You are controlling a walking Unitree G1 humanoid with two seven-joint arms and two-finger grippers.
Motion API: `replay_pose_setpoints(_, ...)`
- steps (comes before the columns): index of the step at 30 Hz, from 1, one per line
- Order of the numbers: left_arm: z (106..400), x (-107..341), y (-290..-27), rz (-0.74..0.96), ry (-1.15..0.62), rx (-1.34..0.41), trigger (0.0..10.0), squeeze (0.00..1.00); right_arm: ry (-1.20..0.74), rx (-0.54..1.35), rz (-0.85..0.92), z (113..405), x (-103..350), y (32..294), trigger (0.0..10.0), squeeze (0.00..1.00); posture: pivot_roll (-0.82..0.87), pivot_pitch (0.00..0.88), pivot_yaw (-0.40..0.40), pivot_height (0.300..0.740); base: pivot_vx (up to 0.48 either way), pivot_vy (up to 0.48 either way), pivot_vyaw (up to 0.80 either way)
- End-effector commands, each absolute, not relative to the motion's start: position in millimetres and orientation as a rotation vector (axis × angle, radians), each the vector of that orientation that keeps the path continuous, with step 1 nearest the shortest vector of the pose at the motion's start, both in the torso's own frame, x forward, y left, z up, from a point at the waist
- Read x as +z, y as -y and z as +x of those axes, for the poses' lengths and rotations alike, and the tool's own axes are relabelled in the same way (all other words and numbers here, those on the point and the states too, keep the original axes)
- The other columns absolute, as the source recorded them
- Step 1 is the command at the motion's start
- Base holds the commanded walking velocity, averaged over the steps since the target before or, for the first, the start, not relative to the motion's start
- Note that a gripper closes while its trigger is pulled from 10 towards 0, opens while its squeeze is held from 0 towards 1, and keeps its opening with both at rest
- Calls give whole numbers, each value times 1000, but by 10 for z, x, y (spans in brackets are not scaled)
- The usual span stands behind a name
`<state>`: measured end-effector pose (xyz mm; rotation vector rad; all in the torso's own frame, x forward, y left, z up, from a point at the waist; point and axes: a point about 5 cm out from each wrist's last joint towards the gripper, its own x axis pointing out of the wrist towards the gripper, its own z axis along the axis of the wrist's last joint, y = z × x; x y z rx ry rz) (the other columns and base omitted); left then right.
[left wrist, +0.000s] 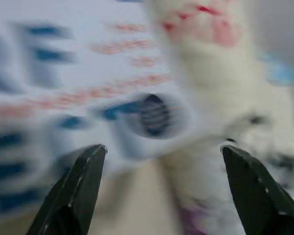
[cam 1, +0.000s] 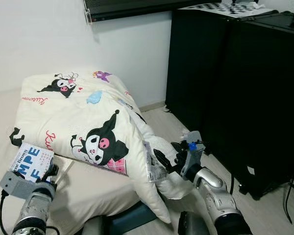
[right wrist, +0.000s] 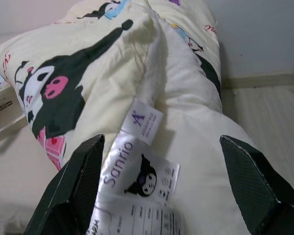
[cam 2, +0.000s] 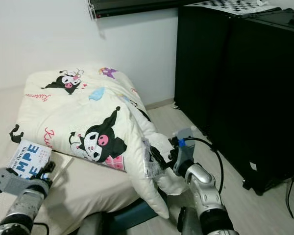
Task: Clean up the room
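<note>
The left wrist view is badly blurred: the white book [left wrist: 78, 73] ahead of the left tool [left wrist: 161, 191] shows blue and red lettering that cannot be read, and the pale quilt [left wrist: 210, 98] beside it is smeared. In the head views the book [cam 1: 32, 162] is partly covered by the left tool [cam 1: 46, 177], so only some of its big blue letters show. The small print on the quilt's label [right wrist: 142, 188] is too fine to read, and the picture's edge cuts it off. The checkered board [cam 1: 220, 8] on the black cabinet [cam 1: 235, 83] at far right is cropped by the top edge. The mattress [cam 1: 93, 188] runs out of view at left.
</note>
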<state>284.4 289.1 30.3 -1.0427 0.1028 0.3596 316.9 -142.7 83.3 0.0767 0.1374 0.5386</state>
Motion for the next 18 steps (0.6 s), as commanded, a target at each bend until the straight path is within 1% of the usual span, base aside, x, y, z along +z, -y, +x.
replay_pose_setpoints(1,2807,375,-2972,-1099,-41,261,10000,0,-125,536,87,3173,868,1411,10000,0,47,85,6,542,0,0,0)
replay_pose_setpoints(2,2807,375,-2972,-1099,-41,261,10000,0,-125,536,87,3173,868,1411,10000,0,47,85,6,542,0,0,0)
replay_pose_setpoints(3,2798,422,-3000,-1110,1,221,10000,0,-121,533,88,3173,879,1413,10000,0,47,92,4,542,0,0,0)
replay_pose_setpoints(5,2798,422,-3000,-1110,1,221,10000,0,-121,533,88,3173,879,1413,10000,0,47,92,4,542,0,0,0)
replay_pose_setpoints(7,2784,487,-3060,-1096,62,199,10000,0,-115,533,91,3167,898,1413,10000,0,47,96,2,542,0,0,0)
replay_pose_setpoints(9,2784,487,-3060,-1096,62,199,10000,0,-115,533,91,3167,898,1413,10000,0,47,96,2,542,0,0,0)
replay_pose_setpoints(10,2815,565,-3126,-972,73,248,10000,0,-112,535,93,3157,906,1412,10000,0,50,111,-6,542,0,0,0)
replay_pose_setpoints(11,2815,565,-3126,-972,73,248,10000,0,-112,535,93,3157,906,1412,10000,0,50,111,-6,542,0,0,0)
replay_pose_setpoints(12,2928,845,-3278,-618,88,399,10000,0,-119,545,99,3121,890,1391,10000,0,59,130,-14,542,0,0,0)
replay_pose_setpoints(13,2928,845,-3278,-618,88,399,10000,0,-119,545,99,3121,890,1391,10000,0,59,130,-14,542,0,0,0)
replay_pose_setpoints(14,2946,959,-3354,-502,98,474,10000,0,-124,552,101,3102,879,1376,10000,0,61,143,-16,542,0,0,0)
replay_pose_setpoints(15,2950,1019,-3404,-440,99,519,10000,0,-128,556,103,3091,870,1364,10000,0,61,143,-16,542,0,0,0)
replay_pose_setpoints(16,2950,1019,-3404,-440,99,519,10000,0,-128,556,103,3091,870,1364,10000,0,61,143,-16,542,0,0,0)
replay_pose_setpoints(17,2916,1050,-3486,-384,88,581,10000,0,-131,561,106,3069,864,1342,10000,0,56,173,-11,542,0,0,0)
replay_pose_setpoints(18,2916,1050,-3486,-384,88,581,10000,0,-131,561,106,3069,864,1342,10000,0,56,173,-11,542,0,0,0)
